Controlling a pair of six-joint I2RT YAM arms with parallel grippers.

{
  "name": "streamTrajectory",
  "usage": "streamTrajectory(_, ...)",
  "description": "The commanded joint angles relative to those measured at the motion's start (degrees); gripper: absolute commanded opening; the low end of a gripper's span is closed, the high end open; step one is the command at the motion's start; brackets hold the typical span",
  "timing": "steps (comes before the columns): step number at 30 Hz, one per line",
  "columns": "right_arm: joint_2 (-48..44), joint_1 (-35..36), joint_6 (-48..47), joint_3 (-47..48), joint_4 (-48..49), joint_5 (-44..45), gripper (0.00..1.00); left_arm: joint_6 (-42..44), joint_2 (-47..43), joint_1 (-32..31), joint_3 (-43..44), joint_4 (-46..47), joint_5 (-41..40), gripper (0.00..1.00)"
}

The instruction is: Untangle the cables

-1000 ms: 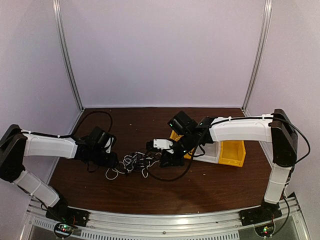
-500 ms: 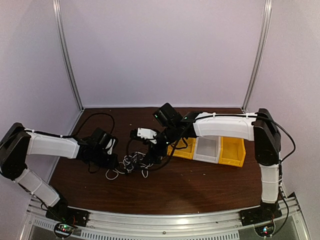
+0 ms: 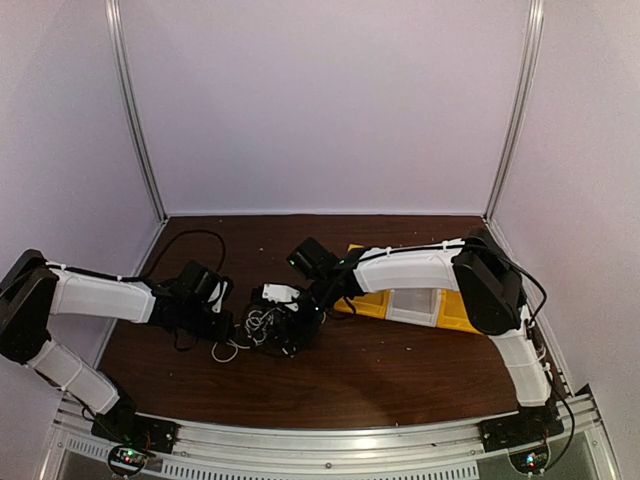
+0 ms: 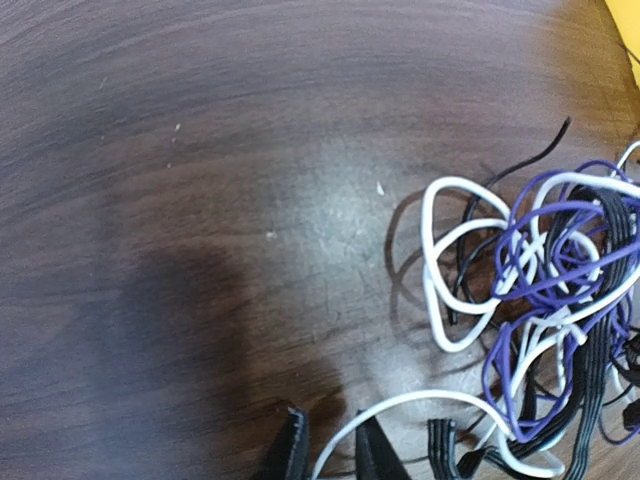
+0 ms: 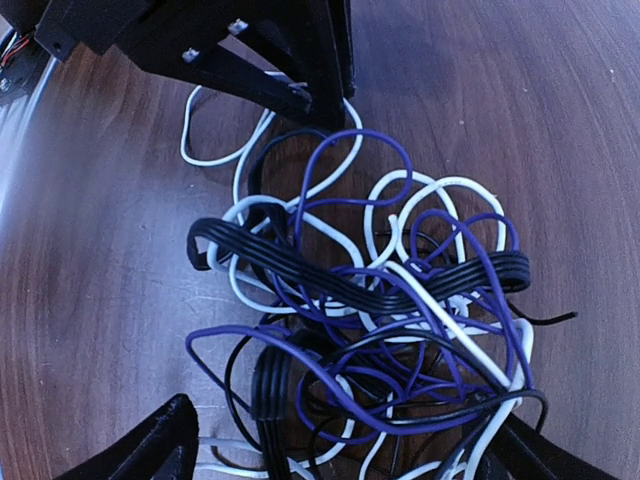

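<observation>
Pale lilac walls (image 3: 320,100), metal corner posts (image 3: 135,110), seemingly dark wood table (image 3: 400,370)

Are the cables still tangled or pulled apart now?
Tangled: the cables form one knotted clump, white, purple and black cords looping through each other on the table.

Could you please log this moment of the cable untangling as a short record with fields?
cables: knotted clump of white, purple and black cords on the table
left gripper: open over a white strand at the clump's edge
right gripper: open, straddling the clump
bins: yellow and white, beside the right arm
</observation>
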Motion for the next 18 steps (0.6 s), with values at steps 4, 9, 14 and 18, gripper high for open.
streamTrajectory(4,-0.45,0.3,2.45,-1.61,2.12,0.12,0.81,0.23,-2.58,0.0,0.67,1.11,-0.85,0.03)
streamTrajectory(9,-1.58,0.32,5.59,-7.1,9.82,5.87,0.33,0.18,-11.01,0.0,6.12,-7.66,-4.04,0.0)
streamTrajectory(14,0.8,0.31,6.95,-5.26,8.88,8.08,0.0,1.36,-20.17,0.0,15.27,-16.37,-8.16,0.0)
streamTrajectory(18,1.99,0.24,7.52,-5.16,8.73,7.49,0.0,3.48,-23.11,0.0,27.48,-23.71,-13.67,0.0)
